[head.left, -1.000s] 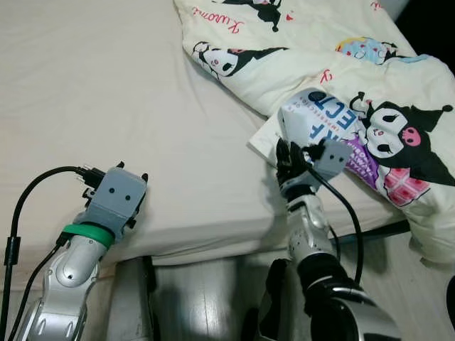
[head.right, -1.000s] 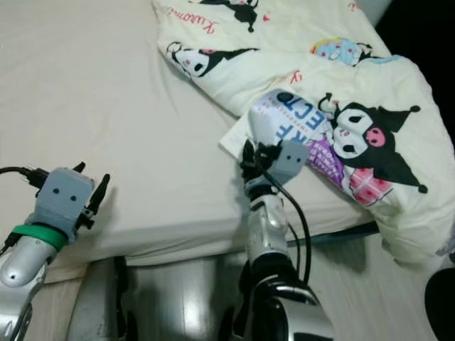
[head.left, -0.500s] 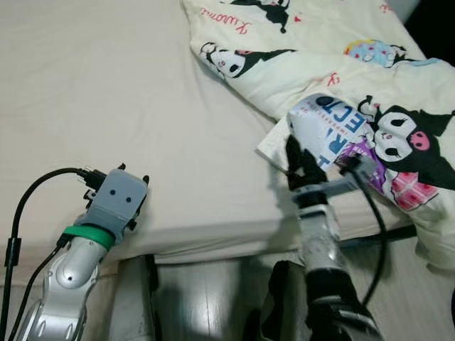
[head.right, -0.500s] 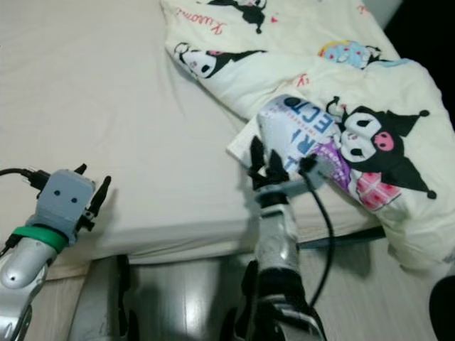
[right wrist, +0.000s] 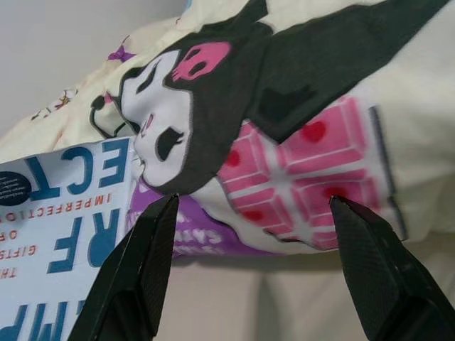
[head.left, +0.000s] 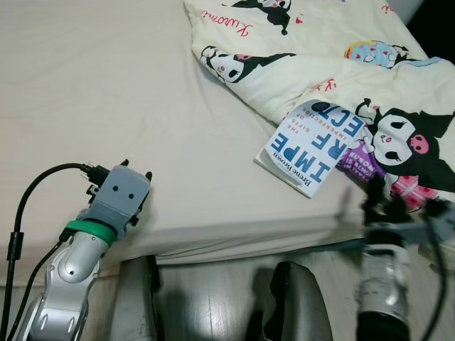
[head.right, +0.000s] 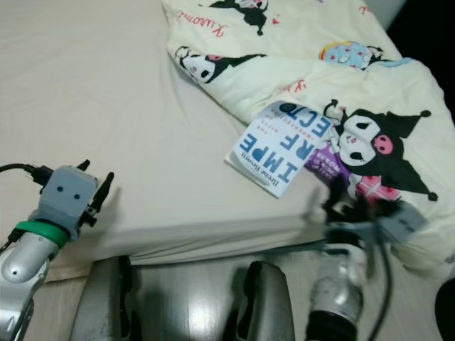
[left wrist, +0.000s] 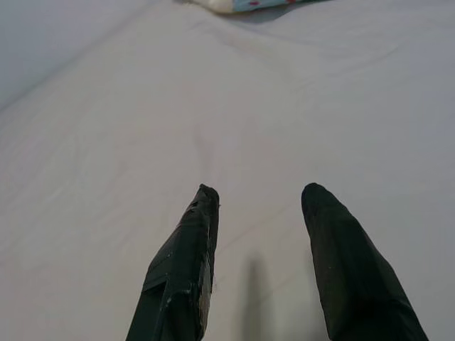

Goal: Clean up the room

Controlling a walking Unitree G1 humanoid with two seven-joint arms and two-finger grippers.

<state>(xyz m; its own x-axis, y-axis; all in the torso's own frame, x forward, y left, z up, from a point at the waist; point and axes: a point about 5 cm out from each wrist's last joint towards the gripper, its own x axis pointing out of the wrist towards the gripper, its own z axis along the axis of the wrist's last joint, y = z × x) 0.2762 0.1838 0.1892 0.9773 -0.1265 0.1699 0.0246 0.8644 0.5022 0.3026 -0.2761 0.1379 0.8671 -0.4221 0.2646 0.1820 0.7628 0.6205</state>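
A white book (head.left: pixel 311 145) with blue lettering lies on the bed (head.left: pixel 106 78) near its front edge, its far end resting on the cartoon-print blanket (head.left: pixel 334 64). The right end effector (right wrist: pixel 256 263), fingers apart and empty, hangs blurred off the bed edge, seemingly just beside the blanket. The left end effector (left wrist: pixel 259 241), fingers also apart, hovers over bare sheet.

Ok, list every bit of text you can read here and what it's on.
"IMPE", "RF", "ECT", big blue letters on the book cover.
"THE GIFTS OF IMPERFECTION", small letters on the book.
"Brené Brown", along the book's lower edge.
"Kuromi", red script on the blanket.
Round dark sticker on the book: too small to read.
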